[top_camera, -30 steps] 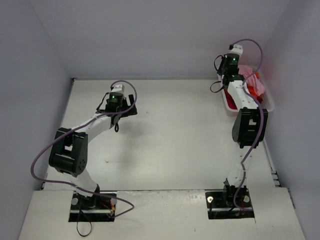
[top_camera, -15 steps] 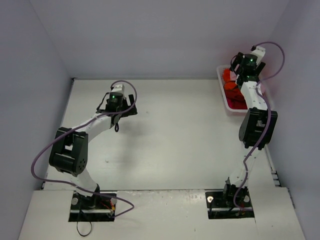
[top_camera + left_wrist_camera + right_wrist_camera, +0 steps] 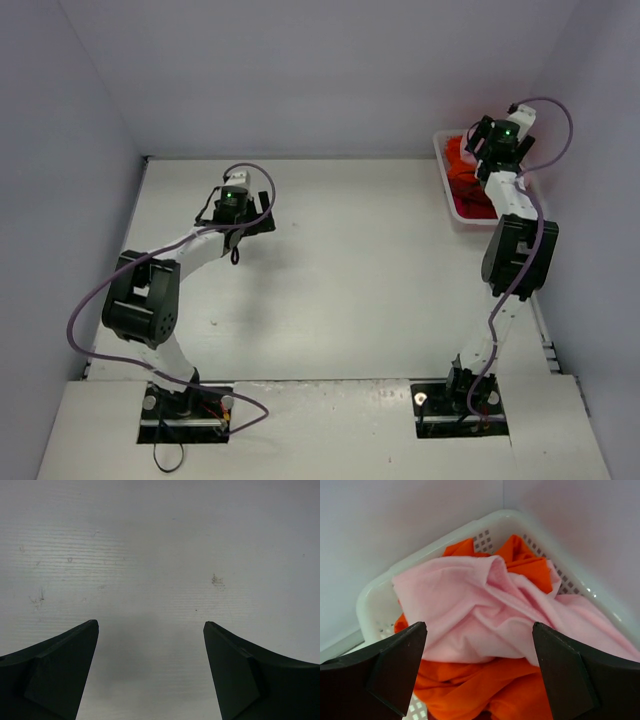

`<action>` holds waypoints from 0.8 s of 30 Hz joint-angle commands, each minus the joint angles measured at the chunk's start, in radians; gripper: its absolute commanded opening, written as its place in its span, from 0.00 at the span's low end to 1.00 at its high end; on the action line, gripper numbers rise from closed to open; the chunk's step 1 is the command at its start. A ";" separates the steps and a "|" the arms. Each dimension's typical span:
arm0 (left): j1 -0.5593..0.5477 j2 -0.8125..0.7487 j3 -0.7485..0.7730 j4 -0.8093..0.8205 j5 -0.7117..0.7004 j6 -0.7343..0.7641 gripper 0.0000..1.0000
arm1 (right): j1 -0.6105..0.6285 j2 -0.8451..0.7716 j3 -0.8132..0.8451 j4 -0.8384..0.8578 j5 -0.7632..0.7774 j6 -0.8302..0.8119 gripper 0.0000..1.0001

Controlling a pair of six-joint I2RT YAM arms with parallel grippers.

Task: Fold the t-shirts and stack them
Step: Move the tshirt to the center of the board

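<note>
A crumpled light pink t-shirt [image 3: 485,610] lies on top of bright orange-red t-shirts [image 3: 485,685] inside a white mesh basket [image 3: 420,560]. My right gripper [image 3: 480,630] hangs open just above the pile, jaws wide, holding nothing. In the top view the right gripper [image 3: 492,150] is over the basket [image 3: 441,170] at the far right, with orange-red cloth [image 3: 468,188] showing beneath it. My left gripper [image 3: 150,627] is open and empty over the bare white table; in the top view it [image 3: 240,218] is at the left middle.
The basket stands in the far right corner against grey walls [image 3: 300,70]. The white table [image 3: 350,270] stretches between the two arms. A purple cable [image 3: 550,115] loops over the right wrist.
My right arm has swung right and back over the basket; the pink cloth seen by its wrist before is now partly hidden under it in the top view. The left arm has hardly moved.
</note>
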 commanded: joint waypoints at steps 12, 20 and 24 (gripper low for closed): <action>-0.001 0.002 0.039 0.077 -0.010 0.005 0.83 | -0.027 0.047 -0.020 0.136 -0.040 0.014 0.81; -0.001 0.006 0.036 0.076 -0.015 0.005 0.83 | -0.030 0.054 -0.042 0.150 -0.062 0.015 0.52; -0.001 0.012 0.036 0.079 -0.013 0.003 0.83 | -0.027 0.049 -0.042 0.152 -0.088 0.018 0.22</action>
